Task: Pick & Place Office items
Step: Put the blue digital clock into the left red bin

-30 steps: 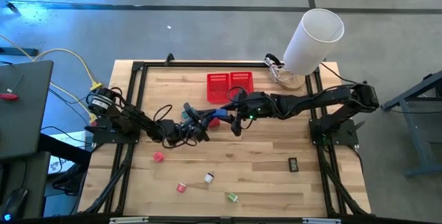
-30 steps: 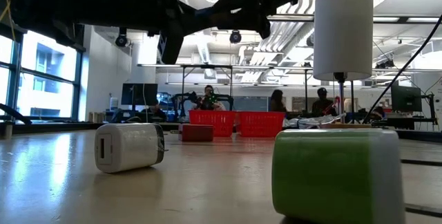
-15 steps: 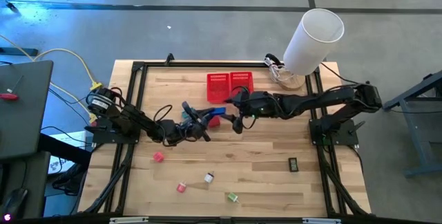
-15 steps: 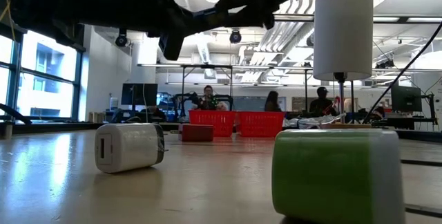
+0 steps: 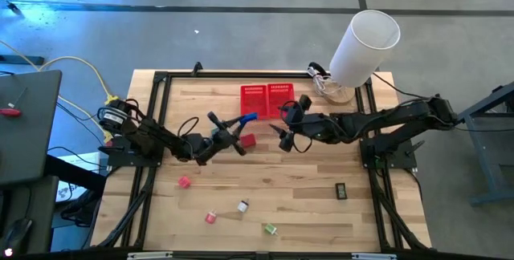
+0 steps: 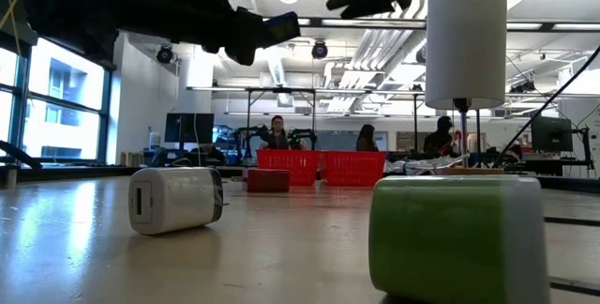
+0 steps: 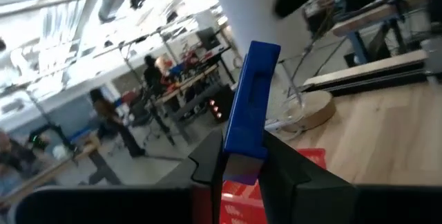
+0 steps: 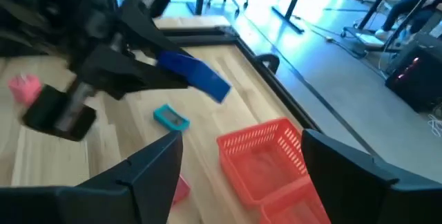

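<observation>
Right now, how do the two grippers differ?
The left gripper is shut on a blue item, lifted above the table; the right gripper is open and holds nothing. The left points toward the red baskets; the right points back toward the left. Both hover beside those baskets.

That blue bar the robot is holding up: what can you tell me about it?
The blue bar is a flat, smooth, plastic-looking slab in bright blue with a shallow rectangular recess in one face. The left gripper is shut on one end of it, so most of its length sticks out free beyond the dark fingers. It is held in the air above the wooden table, close to the red mesh baskets. Only the fingers touch it.
</observation>
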Available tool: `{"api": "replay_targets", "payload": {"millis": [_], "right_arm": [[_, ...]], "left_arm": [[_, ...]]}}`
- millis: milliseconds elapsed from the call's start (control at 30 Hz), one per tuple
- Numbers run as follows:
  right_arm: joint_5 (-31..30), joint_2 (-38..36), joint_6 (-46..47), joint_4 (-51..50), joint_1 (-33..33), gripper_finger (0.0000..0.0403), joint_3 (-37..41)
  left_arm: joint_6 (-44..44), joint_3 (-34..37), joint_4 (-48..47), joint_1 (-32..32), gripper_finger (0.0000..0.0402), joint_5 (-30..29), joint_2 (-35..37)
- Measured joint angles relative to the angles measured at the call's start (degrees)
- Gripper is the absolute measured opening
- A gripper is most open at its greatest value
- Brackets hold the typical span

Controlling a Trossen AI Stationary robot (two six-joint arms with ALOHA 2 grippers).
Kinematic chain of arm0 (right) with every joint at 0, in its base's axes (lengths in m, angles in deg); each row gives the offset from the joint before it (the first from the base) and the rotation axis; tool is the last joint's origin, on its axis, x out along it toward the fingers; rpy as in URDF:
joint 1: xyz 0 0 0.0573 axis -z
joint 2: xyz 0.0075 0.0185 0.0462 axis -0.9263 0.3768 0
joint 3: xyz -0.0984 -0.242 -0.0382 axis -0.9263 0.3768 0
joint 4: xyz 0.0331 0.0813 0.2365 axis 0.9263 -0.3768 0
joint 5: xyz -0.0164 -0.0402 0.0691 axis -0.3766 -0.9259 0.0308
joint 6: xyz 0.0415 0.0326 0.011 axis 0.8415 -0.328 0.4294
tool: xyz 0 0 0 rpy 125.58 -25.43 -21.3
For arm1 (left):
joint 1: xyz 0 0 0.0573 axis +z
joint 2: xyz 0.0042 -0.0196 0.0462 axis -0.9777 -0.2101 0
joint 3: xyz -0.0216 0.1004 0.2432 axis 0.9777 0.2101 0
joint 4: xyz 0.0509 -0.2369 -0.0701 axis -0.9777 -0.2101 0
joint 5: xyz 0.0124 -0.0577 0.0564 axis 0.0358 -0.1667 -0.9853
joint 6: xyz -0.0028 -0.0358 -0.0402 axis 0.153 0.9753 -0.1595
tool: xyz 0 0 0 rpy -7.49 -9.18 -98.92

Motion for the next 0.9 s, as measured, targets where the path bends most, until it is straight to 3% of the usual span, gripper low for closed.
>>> {"api": "replay_targets", "payload": {"millis": [100, 233, 333, 467, 567, 767, 900], "right_arm": [[-1.8, -0.7, 0.8, -2.8, -1.4, 0.0282, 0.0], [-2.4, -1.0, 1.7, -4.2, -2.5, 0.0284, 0.0], [-2.3, -0.7, 1.7, -5.2, -3.5, 0.0282, 0.0], [-2.3, -0.9, 1.9, -5.9, -4.3, 0.0283, 0.0], [-2.3, -0.8, 2.7, -6.5, -4.7, 0.0283, 0.0], [-2.3, -0.8, 3.0, -7.4, -4.7, 0.0284, 0.0], [-2.3, -0.8, 3.0, -7.3, -4.7, 0.0282, 0.0]], "left_arm": [[2.8, 0.0, -1.7, 2.3, 0.0056, -3.1, 1.2], [11.0, 0.0, -8.0, 5.4, 0.0056, -0.9, 2.8], [20.3, 0.0, -16.8, 8.3, 0.0056, 6.3, 4.4], [34.1, 0.0, -29.2, 13.6, 0.0056, 20.5, 7.6], [41.6, -1.2, -38.1, 17.7, 0.0056, 26.4, 9.8], [42.7, -9.1, -60.0, 24.8, 0.0056, 35.5, 11.6], [38.9, -11.8, -59.7, 28.8, 0.0059, 43.9, 11.6]]}}
